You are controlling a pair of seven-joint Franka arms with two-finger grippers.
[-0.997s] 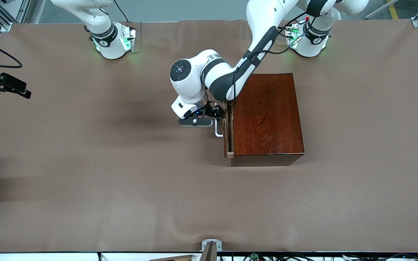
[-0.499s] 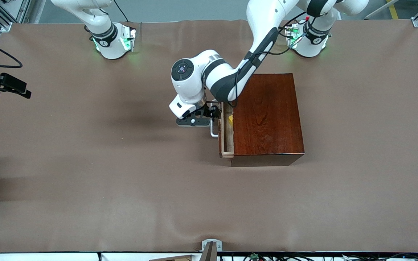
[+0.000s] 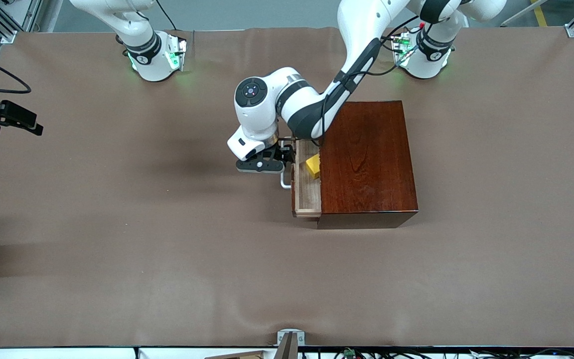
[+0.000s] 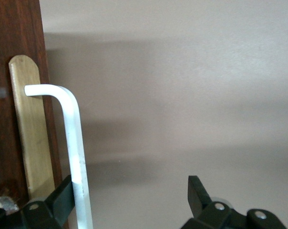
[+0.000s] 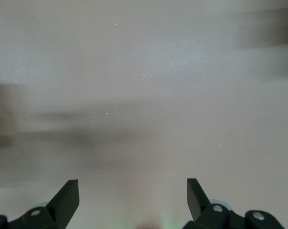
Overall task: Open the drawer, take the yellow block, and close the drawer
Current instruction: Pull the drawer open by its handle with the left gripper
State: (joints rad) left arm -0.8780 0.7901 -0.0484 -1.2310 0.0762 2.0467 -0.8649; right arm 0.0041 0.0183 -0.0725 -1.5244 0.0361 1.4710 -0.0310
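The drawer (image 3: 308,195) of the dark reddish-brown wooden box (image 3: 369,159) stands partly pulled out, with its pale inside showing. The yellow block (image 3: 313,165) lies in the drawer, next to the box's edge. My left gripper (image 3: 287,152) is low in front of the drawer at its white bar handle (image 3: 285,183). In the left wrist view the left gripper (image 4: 130,183) is open, and the handle (image 4: 75,138) runs just inside one finger (image 4: 63,195), touching it. My right gripper (image 5: 133,183) is open and empty over bare table; it is at the left edge of the front view.
The brown table cover (image 3: 167,239) stretches wide on all sides of the box. My right gripper (image 3: 3,117) sticks in at the right arm's end of the table. The right arm's base (image 3: 155,55) stands at the table's edge.
The drawer has slid out from nearly closed to partly open. My left gripper moved with the handle away from the box. The yellow block has come into sight.
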